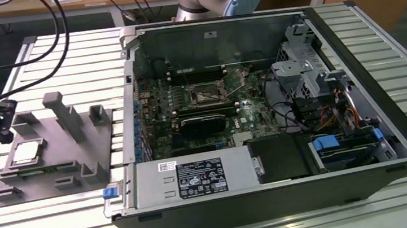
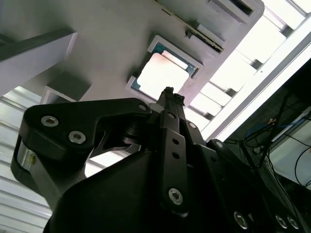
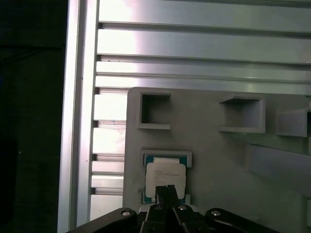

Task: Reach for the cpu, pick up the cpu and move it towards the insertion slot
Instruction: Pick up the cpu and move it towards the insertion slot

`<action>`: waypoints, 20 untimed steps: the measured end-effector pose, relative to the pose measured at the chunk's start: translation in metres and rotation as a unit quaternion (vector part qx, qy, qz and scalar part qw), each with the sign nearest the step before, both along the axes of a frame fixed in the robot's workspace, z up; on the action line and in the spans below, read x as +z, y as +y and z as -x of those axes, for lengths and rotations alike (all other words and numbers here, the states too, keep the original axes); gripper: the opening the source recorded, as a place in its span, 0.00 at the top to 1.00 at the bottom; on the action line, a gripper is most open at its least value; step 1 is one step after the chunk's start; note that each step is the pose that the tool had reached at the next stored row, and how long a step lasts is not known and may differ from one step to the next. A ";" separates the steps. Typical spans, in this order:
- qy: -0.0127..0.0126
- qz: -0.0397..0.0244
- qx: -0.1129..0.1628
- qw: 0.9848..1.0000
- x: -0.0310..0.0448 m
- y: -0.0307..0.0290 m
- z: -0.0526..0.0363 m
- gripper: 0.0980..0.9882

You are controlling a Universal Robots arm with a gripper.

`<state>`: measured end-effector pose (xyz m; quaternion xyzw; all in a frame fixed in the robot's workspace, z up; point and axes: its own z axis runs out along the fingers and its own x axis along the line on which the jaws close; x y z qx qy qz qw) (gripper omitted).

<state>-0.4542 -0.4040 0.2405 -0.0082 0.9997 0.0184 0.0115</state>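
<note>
The cpu point(image 1: 27, 153) is a pale silver square chip lying flat in a recess of the grey fixture plate point(image 1: 65, 162), at the exterior view's left. My gripper point(image 1: 3, 135) hangs a little above it, just off its outer edge, not touching. In both wrist views the cpu point(image 2: 163, 75) point(image 3: 165, 174) lies just past the fingertips point(image 2: 169, 93) point(image 3: 165, 190), which are pressed together with nothing between them. The insertion slot point(image 1: 205, 95) is a small dark socket with a metal frame on the green board inside the open computer case.
Upright grey posts point(image 1: 63, 114) rise from the fixture beside the cpu. The open case wall point(image 1: 130, 99) stands between fixture and board. A black block point(image 1: 203, 124) sits below the slot. Cables point(image 1: 51, 28) hang over the slatted aluminium table point(image 1: 69, 60).
</note>
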 end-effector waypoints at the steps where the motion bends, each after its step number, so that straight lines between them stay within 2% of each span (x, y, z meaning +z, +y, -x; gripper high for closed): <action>1: 0.000 0.000 -0.001 1.000 -0.0019 0.0000 0.0001 0.99; 20: 0.000 0.000 -0.024 1.000 -0.0335 -0.0024 -0.0057 0.99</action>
